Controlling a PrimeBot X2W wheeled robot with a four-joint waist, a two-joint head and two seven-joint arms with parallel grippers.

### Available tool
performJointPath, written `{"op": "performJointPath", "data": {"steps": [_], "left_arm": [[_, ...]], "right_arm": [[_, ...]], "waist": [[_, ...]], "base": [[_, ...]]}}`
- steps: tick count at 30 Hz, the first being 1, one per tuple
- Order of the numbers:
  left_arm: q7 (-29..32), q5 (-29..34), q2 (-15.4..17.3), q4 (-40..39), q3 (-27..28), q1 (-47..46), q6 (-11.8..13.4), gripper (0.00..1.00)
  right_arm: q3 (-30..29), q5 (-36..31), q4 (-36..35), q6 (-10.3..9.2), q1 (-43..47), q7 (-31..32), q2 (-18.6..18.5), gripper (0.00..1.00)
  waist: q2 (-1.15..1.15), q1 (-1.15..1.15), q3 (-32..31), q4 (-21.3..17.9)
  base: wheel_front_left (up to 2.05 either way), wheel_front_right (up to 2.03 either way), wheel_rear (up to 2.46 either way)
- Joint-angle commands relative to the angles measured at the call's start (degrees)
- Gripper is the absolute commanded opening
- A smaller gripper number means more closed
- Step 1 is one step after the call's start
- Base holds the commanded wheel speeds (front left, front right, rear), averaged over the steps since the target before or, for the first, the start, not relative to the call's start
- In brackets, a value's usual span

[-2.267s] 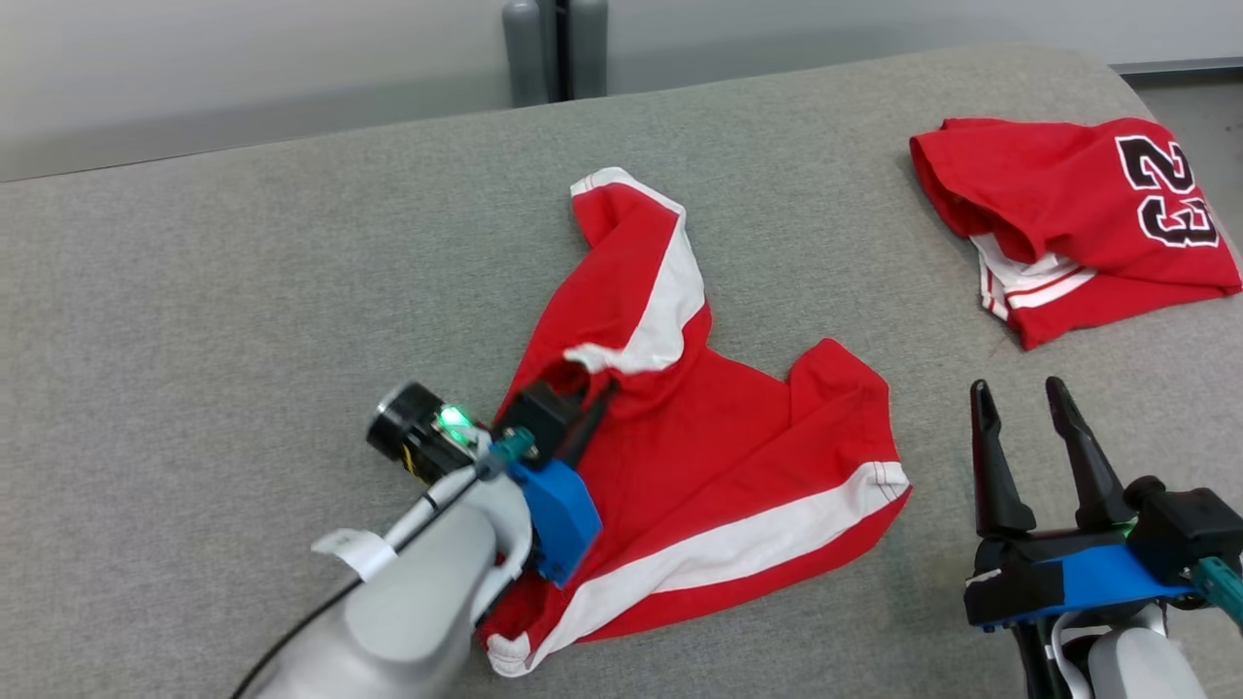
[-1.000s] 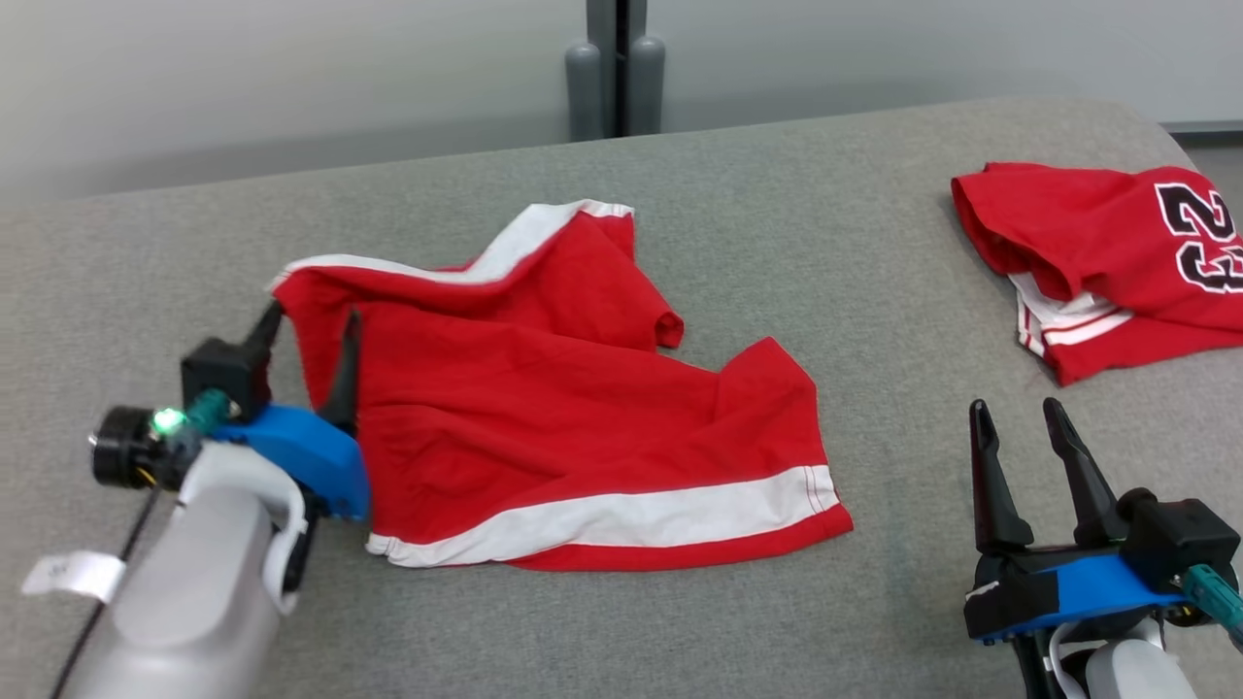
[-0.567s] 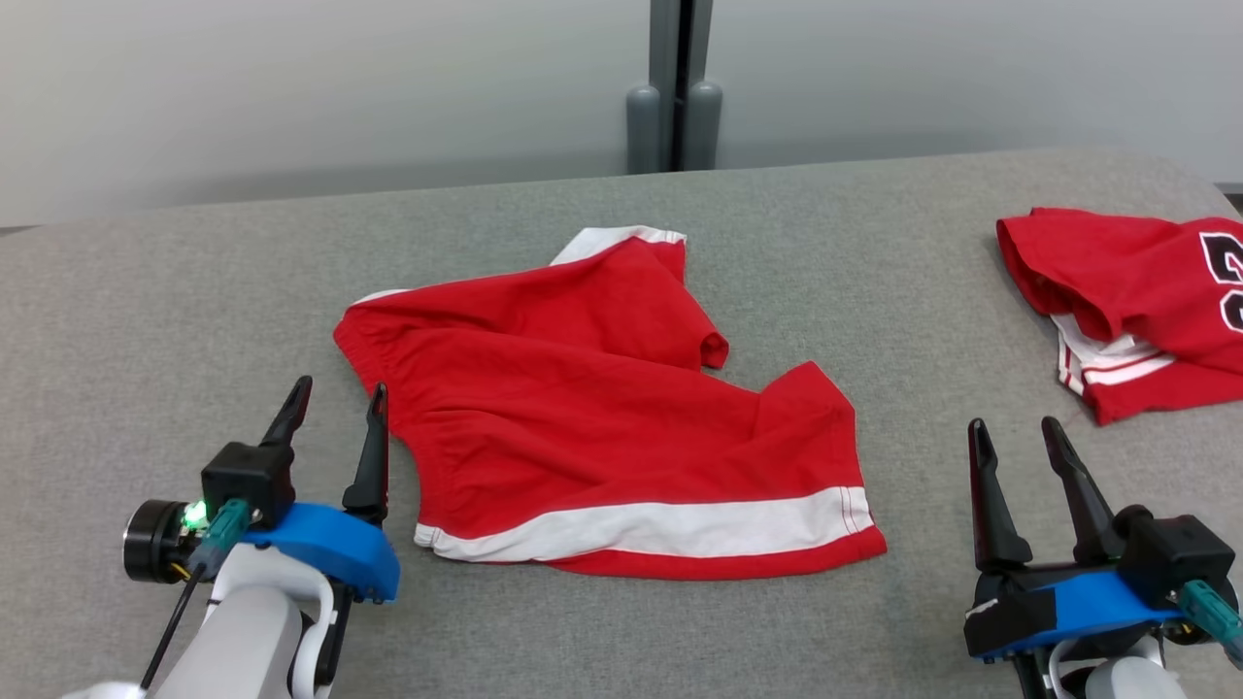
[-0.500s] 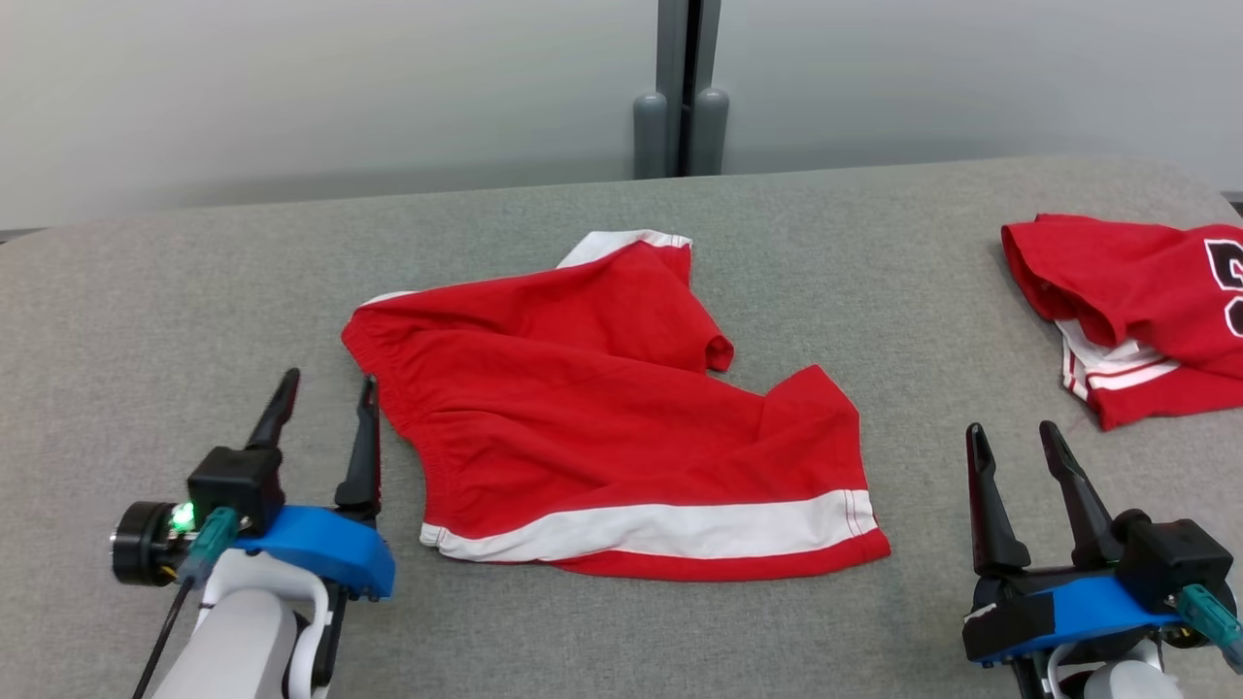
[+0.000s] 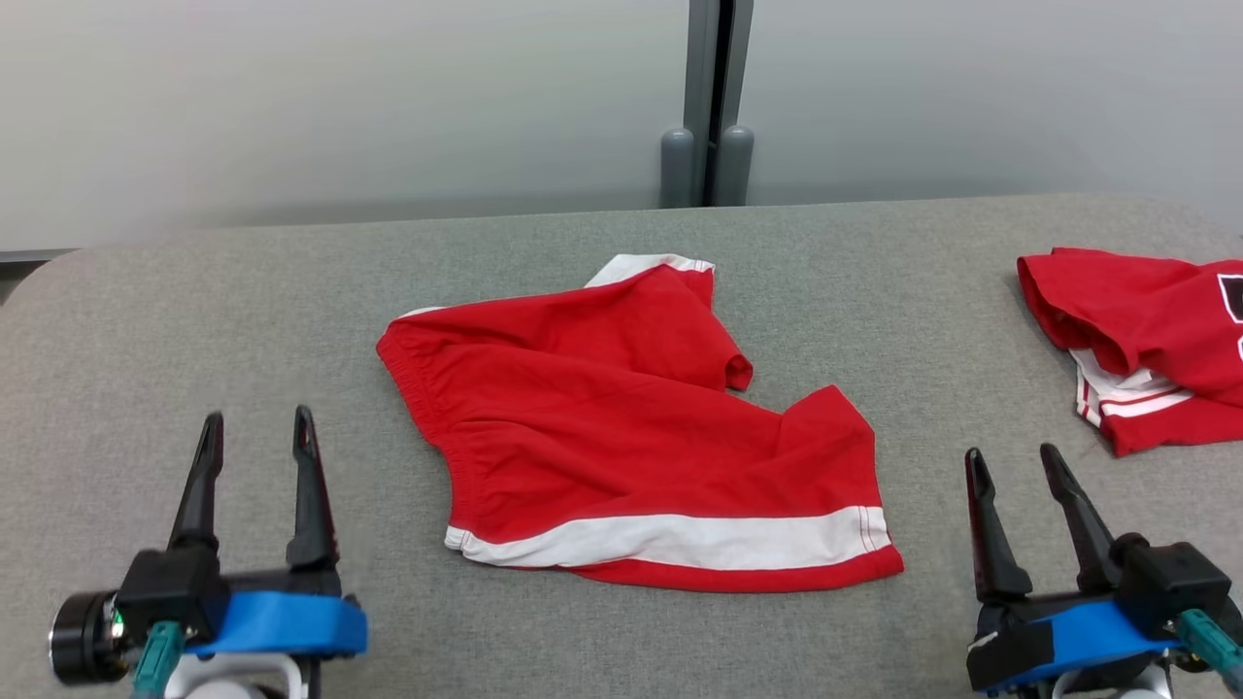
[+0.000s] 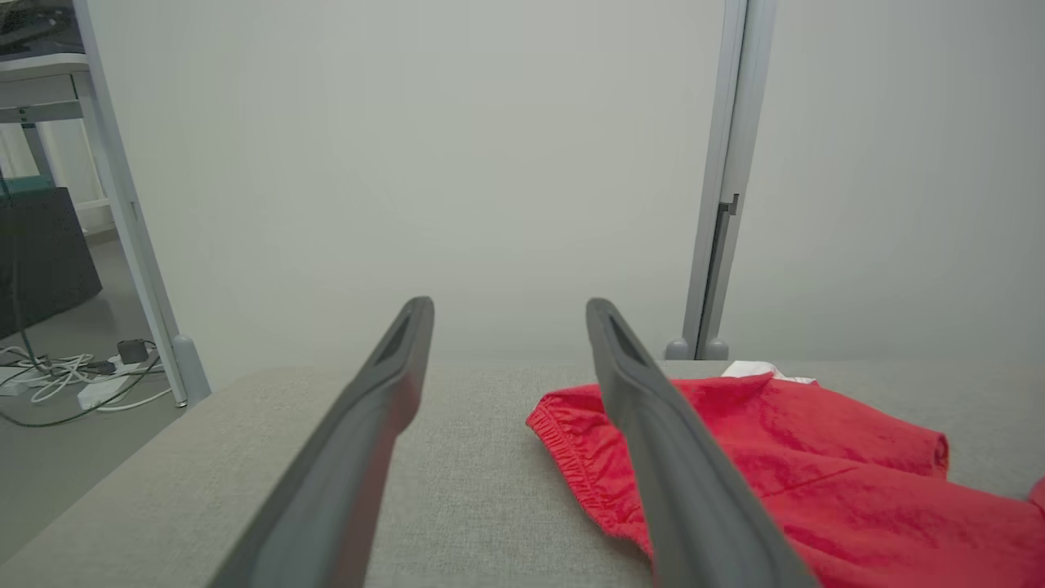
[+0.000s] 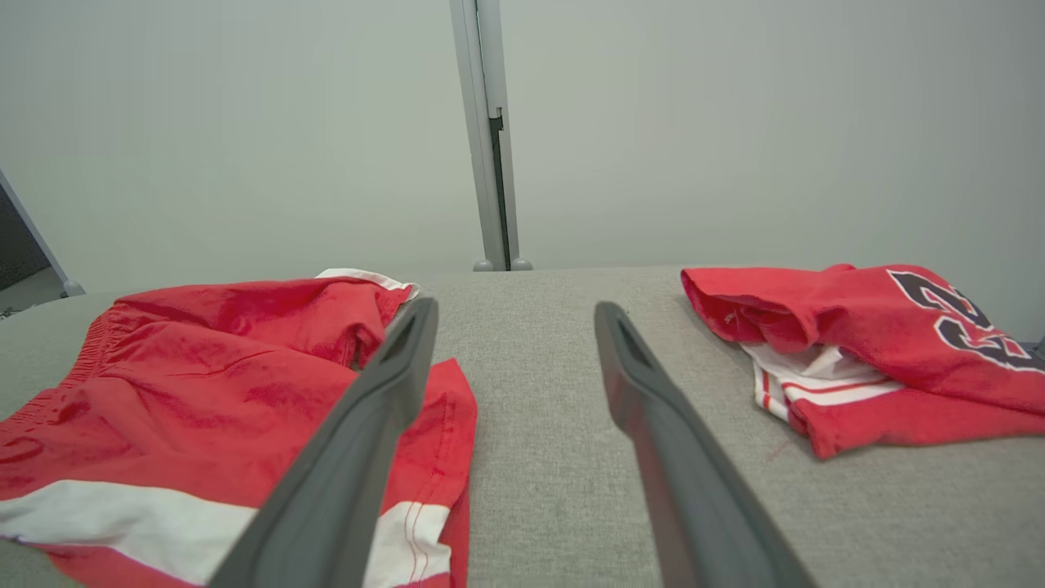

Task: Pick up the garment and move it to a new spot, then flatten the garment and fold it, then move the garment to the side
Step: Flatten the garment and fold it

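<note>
Lying well right of the shorts (image 5: 621,437), a red jersey (image 5: 1136,320)

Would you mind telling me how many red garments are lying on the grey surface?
2. The red shorts lie in the middle; the numbered red jersey lies to the right, partly cut off by the head view's edge.

Red garments, two: shorts (image 5: 602,437), jersey (image 5: 1136,311); grippers, two: left gripper (image 5: 258,416), right gripper (image 5: 1011,452); one grey table (image 5: 194,311)
</note>
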Motion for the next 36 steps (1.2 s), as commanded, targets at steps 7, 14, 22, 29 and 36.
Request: {"op": "performJointPath", "data": {"steps": [7,14,22,29,36], "left_arm": [[-0.2,3.1,-1.8,2.1,3.8,4.3,-0.7,1.0],[-0.2,4.7,-2.9,3.2,5.5,4.4,-2.2,1.0],[-0.2,5.1,-4.0,5.0,4.7,2.2,-6.6,1.0],[-0.2,5.9,-4.5,10.6,-0.1,-0.3,-11.6,1.0],[-0.2,4.4,-3.0,18.5,-7.5,-2.9,-13.5,1.0]], "right_arm": [[1.6,-2.0,-1.9,0.03,3.3,1.9,-0.1,1.0],[2.2,-1.8,-2.2,0.03,4.0,2.3,-0.1,1.0],[3.9,-2.5,-1.0,0.03,2.2,3.9,-0.9,1.0],[9.0,-1.5,4.9,0.03,-0.5,4.3,-4.0,1.0],[13.4,0.4,12.2,0.03,-4.3,4.0,-6.2,1.0]], "waist": [[0.0,0.01,-0.5,0.4],[0.0,0.01,-0.4,0.6],[0.0,0.01,1.0,0.1],[0.0,0.01,2.8,0.0],[0.0,0.01,4.2,0.0]], "base": [[0.0,0.0,0.0],[0.0,0.0,0.0],[0.0,0.0,0.0],[0.0,0.0,0.0],[0.0,0.0,0.0]]}}
